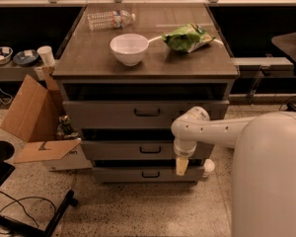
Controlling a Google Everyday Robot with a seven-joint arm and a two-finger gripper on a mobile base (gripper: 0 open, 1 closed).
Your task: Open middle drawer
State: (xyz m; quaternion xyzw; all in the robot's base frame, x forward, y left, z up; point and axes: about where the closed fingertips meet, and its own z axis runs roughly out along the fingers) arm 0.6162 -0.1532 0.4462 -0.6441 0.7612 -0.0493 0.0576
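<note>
Cabinet top (89,63) carries bowl (129,49), bottle (110,19), green bag (187,37); gripper (181,166) hangs below.

Dim overall, with a warm brownish cast. Light falls from above: the cabinet top (148,65) carries a pale sheen toward upper centre. White bowl (129,48) is the brightest spot, softly shaded. Plastic bottle (110,19) glints. Deep shadow bands sit above each drawer front, including the middle drawer (123,150). Black areas at upper left and upper right hold no detail. Gripper (181,166), lower centre-right before the lowest drawer front, is lit pale yellow. Robot body (271,177), lower right, is softly shaded.
</note>
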